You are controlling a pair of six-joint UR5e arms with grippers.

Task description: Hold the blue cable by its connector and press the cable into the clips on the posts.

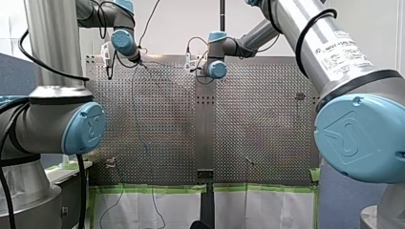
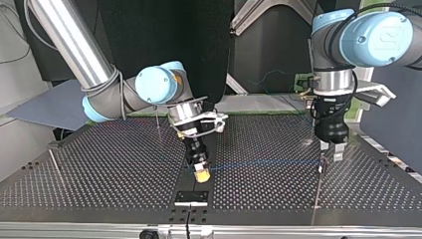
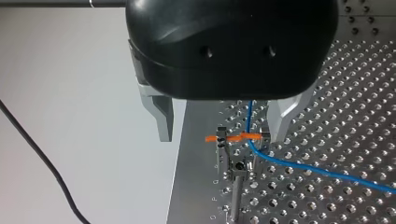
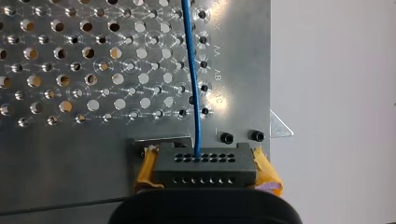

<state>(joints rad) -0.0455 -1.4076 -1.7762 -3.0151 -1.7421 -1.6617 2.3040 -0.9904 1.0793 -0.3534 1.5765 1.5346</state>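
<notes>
The cable [image 3: 317, 170] is thin, light and limp, so I judge it will sag and wander unless it is kept taut. The connector [image 4: 205, 169] is its only rigid part and the sensible place to take hold. The right pincer [image 2: 201, 172] is clamped on it, yellow pads [image 4: 267, 173] pressing each end of the black block. It sits low over the tabletop [image 2: 99, 169], near the middle of the edge closest to the top view's camera. From there the cable runs fairly straight, just above the tabletop, to the post [image 3: 236, 191] under the left pincer [image 3: 219, 139]. That pincer's metal fingers [image 3: 161, 116] stand spread to either side of the clip [image 3: 223, 140], gripping nothing. At the clip the cable bends sharply beside an orange tab [image 3: 252, 136] and passes under the pincer's body (whether it is seated in the clip I cannot tell). Pressing it home should need little force; too hard a pull might strain the wire at the connector or flex the slim post. A black bracket [image 2: 191, 197] lies just beside the right pincer, and a second post [image 2: 158, 119] stands behind it. A dark cord [image 3: 42, 163] hangs off the tabletop, well apart from the clip.
</notes>
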